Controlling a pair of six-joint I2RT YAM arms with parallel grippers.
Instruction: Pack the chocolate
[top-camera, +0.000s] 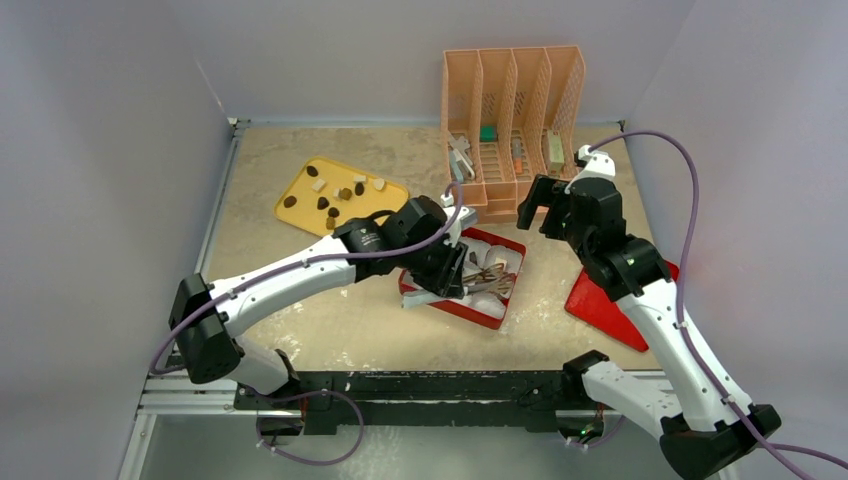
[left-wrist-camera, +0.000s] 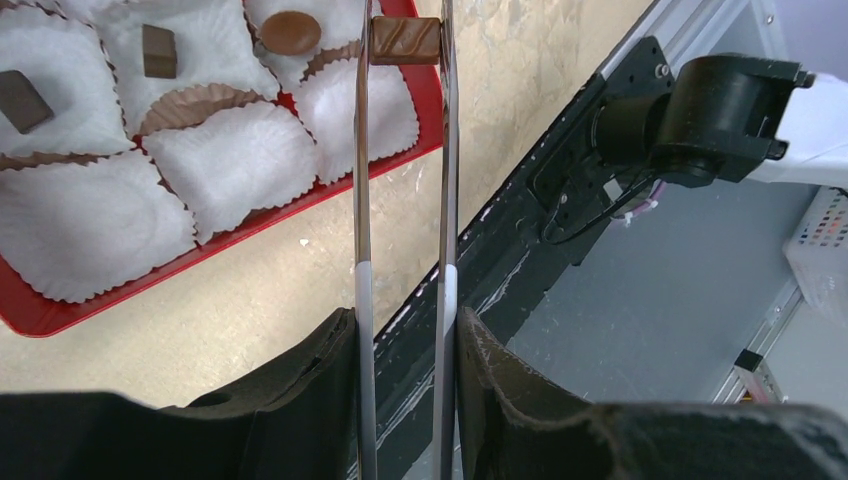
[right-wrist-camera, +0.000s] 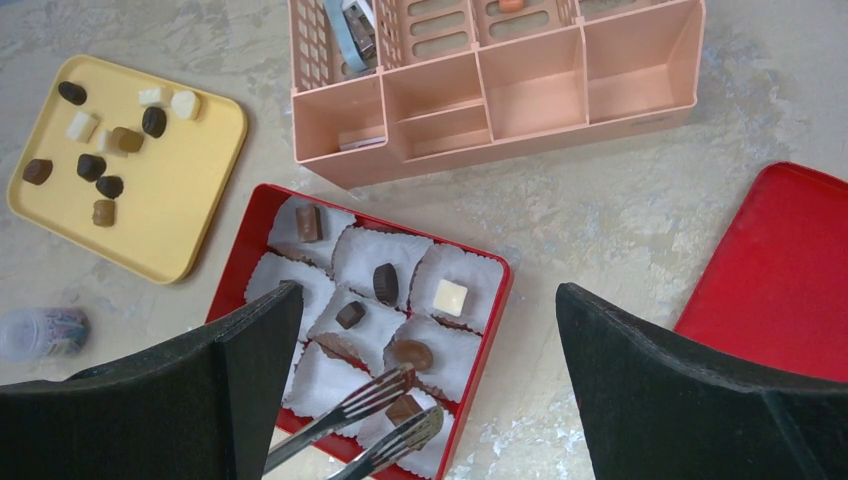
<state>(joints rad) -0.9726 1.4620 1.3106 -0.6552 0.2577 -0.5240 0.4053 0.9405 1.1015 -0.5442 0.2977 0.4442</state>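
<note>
Left gripper (left-wrist-camera: 405, 335) is clenched on a pair of metal tongs (left-wrist-camera: 362, 200), its black pads pressing the two blades together. The tong tips in turn pinch one brown chocolate piece (left-wrist-camera: 405, 40) between them. That piece hangs over the near end of the red box (right-wrist-camera: 497, 310), above a white paper cup (left-wrist-camera: 365, 105) just inside the rim; whether it touches the cup cannot be told. Six packed chocolates (right-wrist-camera: 386, 283) already sit in separate cups of the box: four dark, one cream-white square, one round brown. The loose chocolates (right-wrist-camera: 110, 185), dark, tan and white, lie scattered on the yellow tray (right-wrist-camera: 190, 200) at the far left of the table (right-wrist-camera: 620, 210), well apart from the box. Right gripper (right-wrist-camera: 428, 300) is released, jaws spread wide and holding nothing, hovering above the table right of the box and near the pink organizer (right-wrist-camera: 530, 95). The organizer stands at the far side, just beyond the box. A red lid (right-wrist-camera: 790, 270) lies flat on the right side of the table, apart from the box.
</note>
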